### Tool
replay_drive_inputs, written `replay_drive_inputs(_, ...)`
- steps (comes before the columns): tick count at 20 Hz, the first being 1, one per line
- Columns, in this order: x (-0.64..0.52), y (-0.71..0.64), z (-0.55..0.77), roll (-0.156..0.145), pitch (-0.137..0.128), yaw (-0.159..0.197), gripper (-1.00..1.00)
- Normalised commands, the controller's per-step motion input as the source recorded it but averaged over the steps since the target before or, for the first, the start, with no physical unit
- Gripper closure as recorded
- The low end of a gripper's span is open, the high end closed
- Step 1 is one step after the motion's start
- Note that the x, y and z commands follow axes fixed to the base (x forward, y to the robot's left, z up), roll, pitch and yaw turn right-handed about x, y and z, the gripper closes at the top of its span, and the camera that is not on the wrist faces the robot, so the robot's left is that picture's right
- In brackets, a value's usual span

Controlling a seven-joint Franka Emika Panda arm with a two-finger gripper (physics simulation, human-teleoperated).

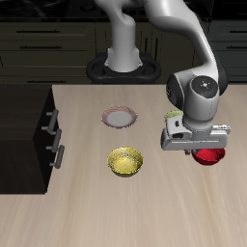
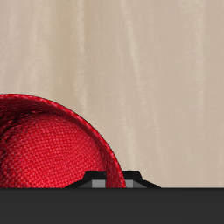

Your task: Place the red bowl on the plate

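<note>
The red bowl [image 1: 208, 156] is glossy and bright red, beside the yellow bowl and nearer the table's front edge than the plate. My gripper [image 1: 204, 148] is right over it, with the jaws close together on the bowl's rim. In the wrist view the red bowl [image 2: 48, 144] fills much of the frame, and its rim meets my gripper [image 2: 115, 178]. I cannot tell whether the bowl is off the table. The plate [image 1: 118, 117], white-grey with a pinkish-red rim, lies farther back, apart from the gripper and bare.
A yellow bowl [image 1: 125, 161] sits in front of the plate. A green bowl [image 1: 174, 116] is mostly hidden behind my hand. A black cabinet [image 1: 29, 135] with drawer handles stands at the table's side. The robot base [image 1: 123, 66] is at the back.
</note>
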Motion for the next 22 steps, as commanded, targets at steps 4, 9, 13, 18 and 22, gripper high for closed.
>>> replay_drive_inputs(4,-0.03,0.01,0.04,0.011,-0.015,-0.004,1.00)
replay_drive_inputs(9,0.00,-0.05,0.41,-0.012,-0.064,0.033,1.00)
replay_drive_inputs(13,0.00,-0.10,0.32,-0.006,-0.053,0.029,1.00)
replay_drive_inputs(18,-0.07,-0.08,0.35,-0.012,-0.038,0.051,1.00)
replay_drive_inputs(22,-0.02,-0.12,0.35,-0.001,-0.041,0.022,1.00)
